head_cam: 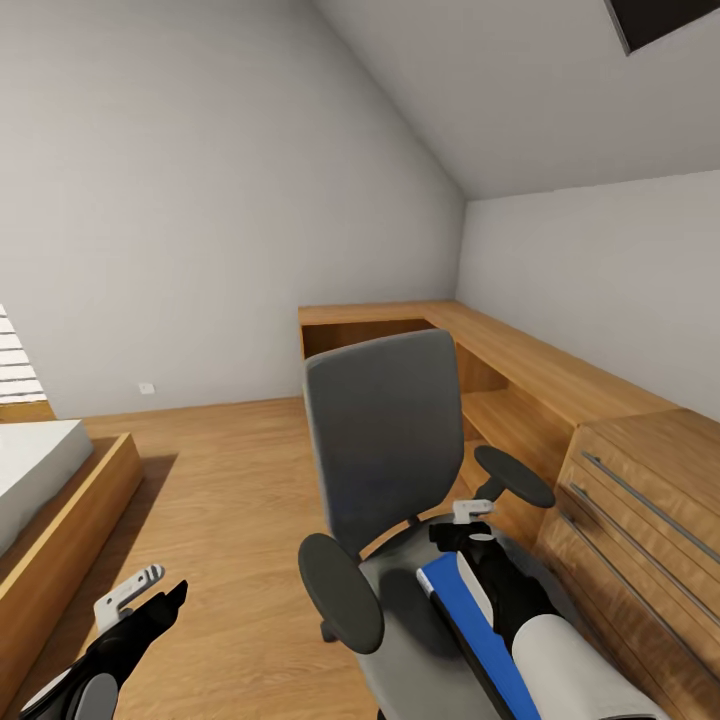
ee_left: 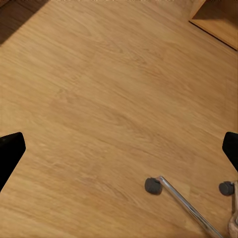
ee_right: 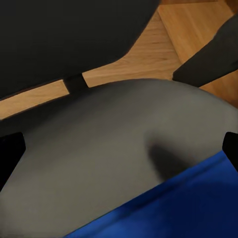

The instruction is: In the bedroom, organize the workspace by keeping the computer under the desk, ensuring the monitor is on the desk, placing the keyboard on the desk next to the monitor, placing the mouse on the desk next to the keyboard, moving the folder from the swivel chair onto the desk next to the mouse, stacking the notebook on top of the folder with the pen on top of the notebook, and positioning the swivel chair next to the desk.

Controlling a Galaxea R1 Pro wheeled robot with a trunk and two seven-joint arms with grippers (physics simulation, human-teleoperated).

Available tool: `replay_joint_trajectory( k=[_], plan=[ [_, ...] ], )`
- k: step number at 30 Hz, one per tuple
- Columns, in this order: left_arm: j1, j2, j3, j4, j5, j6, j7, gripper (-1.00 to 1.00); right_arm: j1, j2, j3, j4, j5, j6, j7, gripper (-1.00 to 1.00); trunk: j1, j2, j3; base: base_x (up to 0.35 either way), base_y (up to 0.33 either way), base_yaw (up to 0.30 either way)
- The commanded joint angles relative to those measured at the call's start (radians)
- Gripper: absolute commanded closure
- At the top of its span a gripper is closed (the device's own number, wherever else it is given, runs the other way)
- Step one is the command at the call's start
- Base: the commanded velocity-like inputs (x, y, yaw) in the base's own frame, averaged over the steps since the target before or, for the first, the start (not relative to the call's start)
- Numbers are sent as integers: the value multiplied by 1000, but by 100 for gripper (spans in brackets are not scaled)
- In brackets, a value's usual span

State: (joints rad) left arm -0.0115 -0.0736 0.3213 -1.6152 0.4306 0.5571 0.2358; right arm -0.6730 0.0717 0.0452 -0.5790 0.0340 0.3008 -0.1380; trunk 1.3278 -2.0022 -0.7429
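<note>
Directly under the right gripper lies the blue folder, flat on the grey seat of the swivel chair. Right wrist view: both black fingertips sit at opposite edges of the frame, so the jaws stand wide apart with nothing between them; folder below, grey seat beyond it, dark backrest further on. Whether the fingers touch the folder: cannot tell.

Just beyond that gripper: the chair's black armrest on its side, the tall backrest ahead of it, second armrest across the seat toward the left arm.

Left gripper hangs low over bare wood floor, well apart from the chair. Left wrist view: fingertips far apart, holding nothing; a chrome chair leg with castor lies on the floor below it.

Beside the right gripper, outward: light wood chest with long steel handles. Beyond the chair: low wooden shelving running along the wall into the corner. Far off beside the left gripper: bed platform. Above: pale sloped walls, dark skylight.
</note>
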Motion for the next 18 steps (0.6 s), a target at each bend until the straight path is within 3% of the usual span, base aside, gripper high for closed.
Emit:
replay_joint_trajectory(
  k=[1,6,11,18],
  plan=[
    [-1,0,1,-2,11,4,7,-100,0,0,5,-1,4,8,-5,-100,0,0,-1,0,0,0],
    [-1,0,1,-3,12,4,8,-100,0,0,7,-1,5,14,-6,-100,0,0,-1,0,0,0],
    [-1,-1,-1,-3,13,5,8,-100,0,-1,9,-2,6,34,-7,-100,19,-35,-17,0,0,0],
    [-1,-2,-2,-3,13,6,8,-100,0,-1,10,-2,7,42,-8,-100,19,-35,-17,0,0,0]
  ],
)
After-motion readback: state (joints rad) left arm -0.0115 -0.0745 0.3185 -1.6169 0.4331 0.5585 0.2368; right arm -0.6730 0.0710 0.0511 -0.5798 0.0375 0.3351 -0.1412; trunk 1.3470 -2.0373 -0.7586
